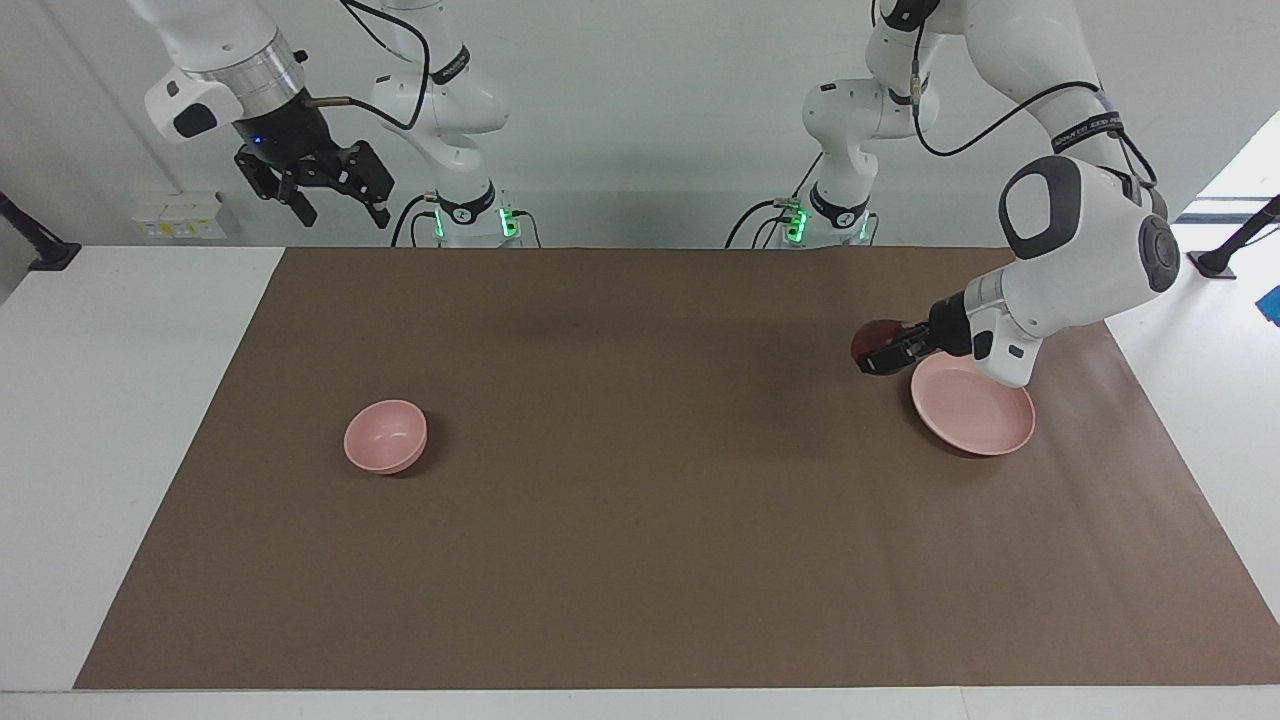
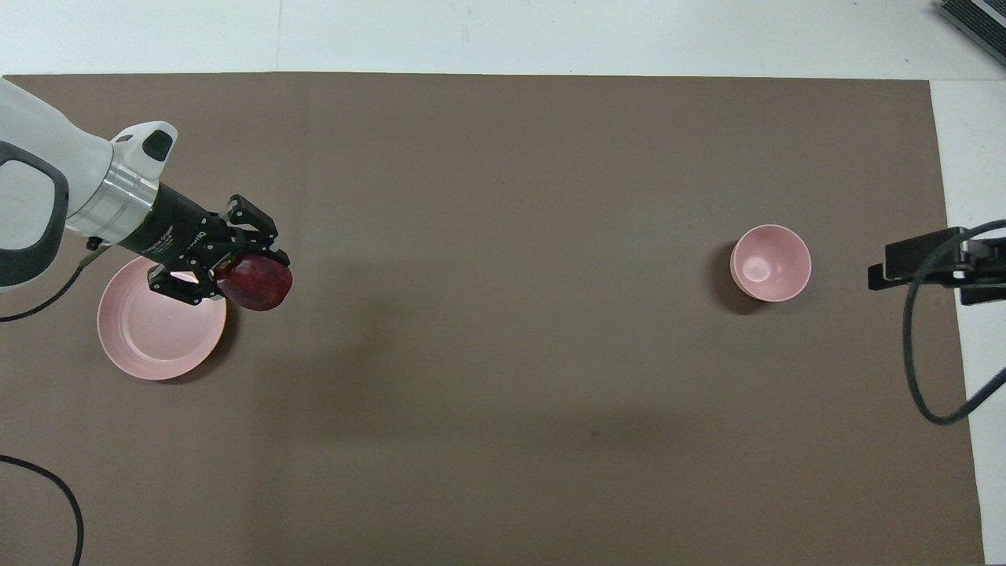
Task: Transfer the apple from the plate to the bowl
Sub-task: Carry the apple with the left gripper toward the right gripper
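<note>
My left gripper (image 1: 880, 352) is shut on the dark red apple (image 1: 873, 342) and holds it in the air over the plate's rim, on the side toward the bowl; the gripper (image 2: 250, 277) and the apple (image 2: 259, 284) also show in the overhead view. The wide pale pink plate (image 1: 975, 415) lies bare at the left arm's end of the brown mat; it also shows in the overhead view (image 2: 153, 334). The small deep pink bowl (image 1: 386, 436) stands toward the right arm's end and is empty (image 2: 770, 262). My right gripper (image 1: 330, 195) moves slowly, open and raised high near its base.
A brown mat (image 1: 640, 520) covers most of the white table. Black cables hang by the right arm (image 2: 916, 346) and lie at the mat's near corner by the left arm (image 2: 47, 479).
</note>
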`<state>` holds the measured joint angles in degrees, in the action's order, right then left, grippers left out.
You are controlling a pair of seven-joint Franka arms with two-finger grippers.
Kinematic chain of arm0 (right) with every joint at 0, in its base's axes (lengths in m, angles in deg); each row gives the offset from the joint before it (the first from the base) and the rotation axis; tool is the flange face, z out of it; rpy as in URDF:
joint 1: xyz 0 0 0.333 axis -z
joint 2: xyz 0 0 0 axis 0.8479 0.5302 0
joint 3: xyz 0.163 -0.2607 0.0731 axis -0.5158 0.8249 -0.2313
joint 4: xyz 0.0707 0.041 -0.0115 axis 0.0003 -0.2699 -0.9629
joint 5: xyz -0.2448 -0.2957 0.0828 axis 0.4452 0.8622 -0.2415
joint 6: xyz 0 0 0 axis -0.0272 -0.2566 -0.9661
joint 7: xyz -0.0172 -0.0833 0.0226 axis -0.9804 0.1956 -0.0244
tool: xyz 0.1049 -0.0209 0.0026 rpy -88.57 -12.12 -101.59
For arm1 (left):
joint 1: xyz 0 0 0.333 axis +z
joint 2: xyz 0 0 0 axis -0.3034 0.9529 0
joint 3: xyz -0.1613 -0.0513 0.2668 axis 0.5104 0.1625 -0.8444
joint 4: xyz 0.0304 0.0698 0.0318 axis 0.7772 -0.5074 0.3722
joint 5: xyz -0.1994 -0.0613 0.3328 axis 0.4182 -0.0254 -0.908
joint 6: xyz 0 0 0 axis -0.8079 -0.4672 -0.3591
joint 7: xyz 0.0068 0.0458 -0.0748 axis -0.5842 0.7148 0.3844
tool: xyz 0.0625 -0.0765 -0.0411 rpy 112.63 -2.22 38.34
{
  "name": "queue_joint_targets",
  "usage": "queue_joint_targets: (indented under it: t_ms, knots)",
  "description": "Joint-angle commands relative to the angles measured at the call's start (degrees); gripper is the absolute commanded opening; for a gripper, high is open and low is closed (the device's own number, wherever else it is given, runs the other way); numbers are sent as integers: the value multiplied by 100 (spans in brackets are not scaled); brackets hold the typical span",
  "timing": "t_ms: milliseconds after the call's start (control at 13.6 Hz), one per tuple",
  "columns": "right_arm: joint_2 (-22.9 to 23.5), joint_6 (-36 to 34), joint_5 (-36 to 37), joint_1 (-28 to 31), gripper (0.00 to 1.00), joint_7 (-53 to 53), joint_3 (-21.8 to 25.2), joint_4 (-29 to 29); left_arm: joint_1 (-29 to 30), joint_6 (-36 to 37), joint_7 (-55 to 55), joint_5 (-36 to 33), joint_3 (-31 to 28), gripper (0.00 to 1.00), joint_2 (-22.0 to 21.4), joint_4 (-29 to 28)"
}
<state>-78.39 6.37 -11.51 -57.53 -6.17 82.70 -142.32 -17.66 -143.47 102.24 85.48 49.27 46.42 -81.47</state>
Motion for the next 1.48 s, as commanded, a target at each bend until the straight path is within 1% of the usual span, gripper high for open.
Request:
queue_joint_targets:
  t_ms: [0,148,221,369,443,517,590,664,738,812,886,959,1033,1181,1402]
  knots:
    - [-158,274,-806,297,100,111,5,-376,-44,109,636,459,168,0,55,147]
    - [-289,363,-1219,342,100,111,5,-586,-44,-5,1120,924,335,0,73,156]
    - [-455,467,-1543,376,100,102,14,-840,-44,-84,1331,1231,405,0,73,148]
    - [-868,1098,-2202,473,100,93,14,-1534,-53,-242,1736,1672,564,0,82,147]
    - [-939,1275,-2641,534,100,93,14,-1728,-53,-356,1868,1822,755,0,82,139]
    - [-949,1338,-2967,570,100,58,14,-1765,-61,-462,2061,2049,853,0,90,139]
    - [-949,1399,-3232,570,100,41,14,-1826,-87,-637,2471,2252,950,0,91,113]
    - [-1036,1522,-3547,579,100,23,23,-2010,-88,-900,2780,2489,1177,0,91,77]
    - [-1193,1706,-3803,588,100,-3,14,-2299,-88,-1137,2861,2761,1318,0,82,34]
    - [-1369,1873,-4075,588,100,-12,23,-2545,-96,-1227,2975,2903,1468,0,82,24]
    - [-1466,1988,-4356,588,100,-4,23,-2765,-88,-1384,3255,3122,1600,0,82,16]
    - [-1546,2067,-4620,579,100,-12,23,-2872,-96,-1551,3484,3498,1653,0,82,-11]
    - [-1564,2068,-4762,579,100,-21,23,-2899,-114,-1718,3504,3754,1837,0,82,-11]
    - [-1590,2068,-5428,614,100,31,40,-3170,-123,-1860,3539,4439,2005,0,47,-116]
    - [-1582,2445,-5895,518,100,-12,23,-3312,-114,-2097,3548,5283,2426,0,38,-151]
